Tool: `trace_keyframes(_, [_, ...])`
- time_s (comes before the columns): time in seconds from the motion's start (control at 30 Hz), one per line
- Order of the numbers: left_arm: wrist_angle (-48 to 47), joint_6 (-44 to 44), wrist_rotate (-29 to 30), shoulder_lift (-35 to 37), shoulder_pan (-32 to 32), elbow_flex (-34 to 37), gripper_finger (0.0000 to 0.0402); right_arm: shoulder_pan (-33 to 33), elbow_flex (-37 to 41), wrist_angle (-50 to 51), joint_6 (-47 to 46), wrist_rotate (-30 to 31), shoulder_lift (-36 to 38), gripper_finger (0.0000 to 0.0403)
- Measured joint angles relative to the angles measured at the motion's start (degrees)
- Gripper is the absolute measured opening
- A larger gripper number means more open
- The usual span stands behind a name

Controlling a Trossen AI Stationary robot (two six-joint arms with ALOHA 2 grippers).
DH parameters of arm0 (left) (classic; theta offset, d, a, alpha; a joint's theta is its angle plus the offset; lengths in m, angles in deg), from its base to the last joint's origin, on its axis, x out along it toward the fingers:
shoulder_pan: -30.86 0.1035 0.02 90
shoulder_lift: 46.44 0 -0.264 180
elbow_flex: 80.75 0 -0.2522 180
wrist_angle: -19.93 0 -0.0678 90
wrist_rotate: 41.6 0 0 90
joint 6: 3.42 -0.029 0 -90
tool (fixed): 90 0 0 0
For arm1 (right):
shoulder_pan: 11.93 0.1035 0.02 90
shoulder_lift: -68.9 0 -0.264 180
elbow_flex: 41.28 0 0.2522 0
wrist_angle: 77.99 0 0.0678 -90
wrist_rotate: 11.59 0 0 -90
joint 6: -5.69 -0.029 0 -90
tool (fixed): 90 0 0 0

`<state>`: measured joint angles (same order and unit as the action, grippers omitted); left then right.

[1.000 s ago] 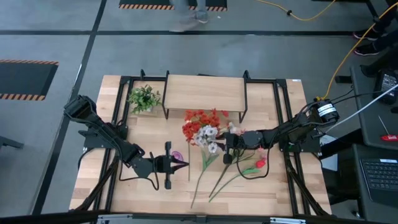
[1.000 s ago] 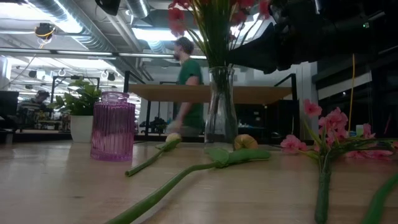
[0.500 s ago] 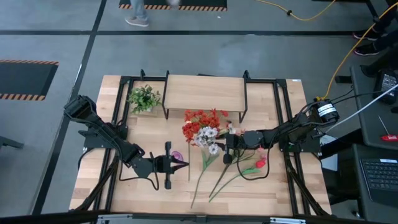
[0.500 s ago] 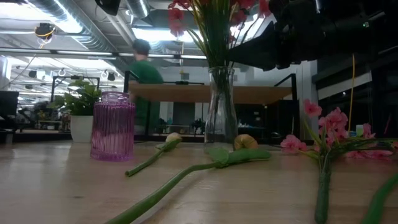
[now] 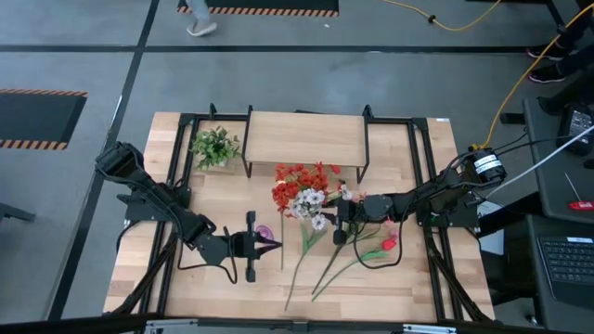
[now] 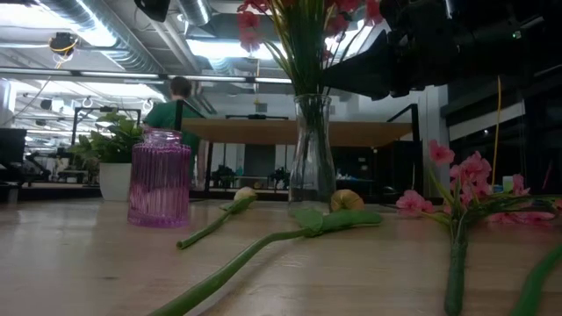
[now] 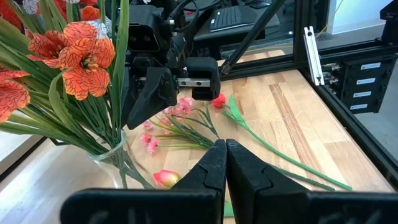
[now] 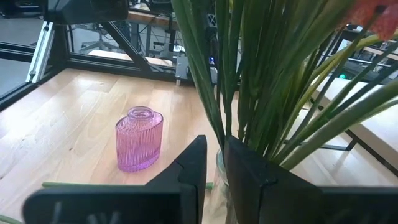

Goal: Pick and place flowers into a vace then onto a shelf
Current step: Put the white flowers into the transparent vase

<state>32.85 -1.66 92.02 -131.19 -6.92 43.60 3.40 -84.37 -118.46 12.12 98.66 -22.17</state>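
Note:
A clear glass vase [image 6: 312, 162] stands mid-table with red flowers [image 5: 297, 181] and a white spray [image 5: 314, 202] upright in it. My right gripper [image 5: 331, 211] reaches in from the right, just above the vase's rim, part open beside the green stems. A small pink ribbed vase [image 5: 263, 232] stands left of the clear vase. My left gripper [image 5: 271, 244] hovers shut and empty beside it. More flowers lie flat on the table: green stems [image 5: 316, 264], a red tulip [image 5: 387, 243] and a pink spray [image 6: 457, 197]. The shelf [image 5: 304, 137] stands at the far edge. My right gripper has nothing between its two fingers [image 7: 146, 102], their tips beside the bunch's green stems, a little above the clear vase's rim. The fingers come in about level from the table's right, toward the stems. The stems stand upright with their lower ends in the vase.
A small leafy green plant [image 5: 214, 147] in a white pot sits at the far left beside the shelf. Black frame rails [image 5: 425, 176] run along the table's sides. Bare wood lies near the front left [image 5: 158, 288]. A person [image 6: 171, 110] moves in the room behind.
Both arms and the flowers have kept still. Only the person beyond the table has walked on, leftward in the low view.

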Motion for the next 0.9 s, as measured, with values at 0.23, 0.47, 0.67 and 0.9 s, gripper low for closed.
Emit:
trace_keyframes(0.23, [0.00,0.00,0.02,0.00,0.01,0.00,0.0006,0.00,0.00,0.02,0.06,0.00,0.00,0.0060])
trace_keyframes(0.47, [0.00,0.00,0.01,0.00,0.02,0.00,0.0006,0.00,0.00,0.04,0.06,0.02,0.00,0.0060])
trace_keyframes(0.67, [0.00,0.00,0.00,0.00,0.02,0.00,0.0006,0.00,0.00,-0.70,0.06,0.00,0.00,0.0060])
trace_keyframes(0.9, [0.00,0.00,0.00,0.00,0.02,0.00,0.0006,0.69,0.00,-3.74,1.51,0.04,0.00,0.0060])
